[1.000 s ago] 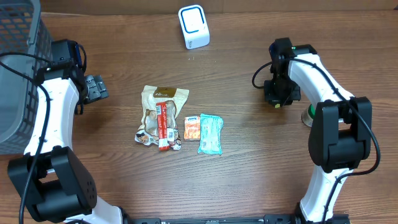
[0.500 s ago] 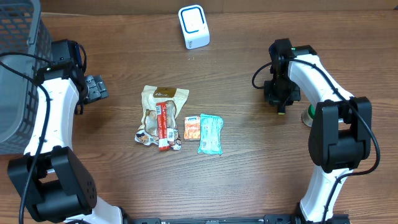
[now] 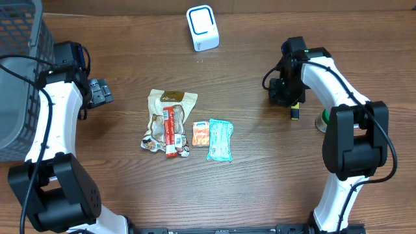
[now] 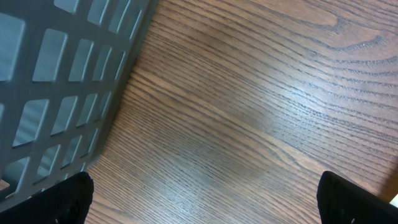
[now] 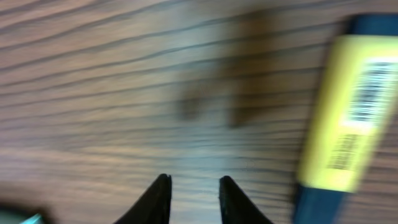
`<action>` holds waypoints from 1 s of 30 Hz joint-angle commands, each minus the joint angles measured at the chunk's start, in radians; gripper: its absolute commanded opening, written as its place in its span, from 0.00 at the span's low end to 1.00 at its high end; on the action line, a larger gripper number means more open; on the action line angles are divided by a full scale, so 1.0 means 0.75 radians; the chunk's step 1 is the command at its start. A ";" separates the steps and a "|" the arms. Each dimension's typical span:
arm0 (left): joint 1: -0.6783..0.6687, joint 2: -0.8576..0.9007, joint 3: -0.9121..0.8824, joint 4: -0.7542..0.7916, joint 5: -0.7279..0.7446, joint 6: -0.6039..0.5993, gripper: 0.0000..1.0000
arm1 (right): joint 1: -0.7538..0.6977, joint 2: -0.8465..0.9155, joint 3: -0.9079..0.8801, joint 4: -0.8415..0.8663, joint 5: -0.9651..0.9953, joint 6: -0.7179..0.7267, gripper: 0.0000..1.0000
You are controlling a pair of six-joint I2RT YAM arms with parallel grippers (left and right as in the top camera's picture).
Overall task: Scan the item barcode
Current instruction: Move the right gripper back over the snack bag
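A small yellow item (image 3: 294, 112) with dark blue ends lies flat on the wooden table, its barcode label facing up in the right wrist view (image 5: 345, 112). My right gripper (image 3: 285, 91) is just left of and beyond it, apart from it. Its jaws (image 5: 194, 180) stand a little apart with only bare wood between them. A white and blue scanner (image 3: 203, 28) stands at the table's far edge. My left gripper (image 3: 101, 92) hovers wide open at the left, its fingertips (image 4: 74, 199) in the bottom corners over bare wood.
A grey mesh basket (image 3: 19, 65) fills the far left and shows in the left wrist view (image 4: 56, 81). Snack packets (image 3: 170, 120), an orange sachet (image 3: 201, 133) and a teal packet (image 3: 220, 140) lie mid-table. A small round object (image 3: 322, 120) sits by the right arm.
My right gripper has opened, let go of the yellow item and drawn away to the left. The item now lies alone on the table. The left arm has not moved.
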 commanded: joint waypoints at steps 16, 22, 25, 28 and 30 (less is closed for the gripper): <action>-0.009 -0.020 0.021 0.002 -0.014 0.005 1.00 | 0.381 -0.095 -0.008 0.056 -0.590 0.022 0.30; -0.009 -0.020 0.021 0.002 -0.014 0.005 1.00 | 0.633 -0.095 -0.008 0.216 -0.517 0.225 0.30; -0.009 -0.020 0.021 0.002 -0.014 0.005 1.00 | 0.744 -0.094 -0.008 0.269 -0.349 0.352 0.30; -0.009 -0.020 0.021 0.002 -0.014 0.005 1.00 | 0.856 -0.094 -0.008 0.312 -0.165 0.457 0.30; -0.009 -0.020 0.021 0.002 -0.014 0.005 1.00 | 0.931 -0.089 -0.008 0.352 -0.069 0.520 0.31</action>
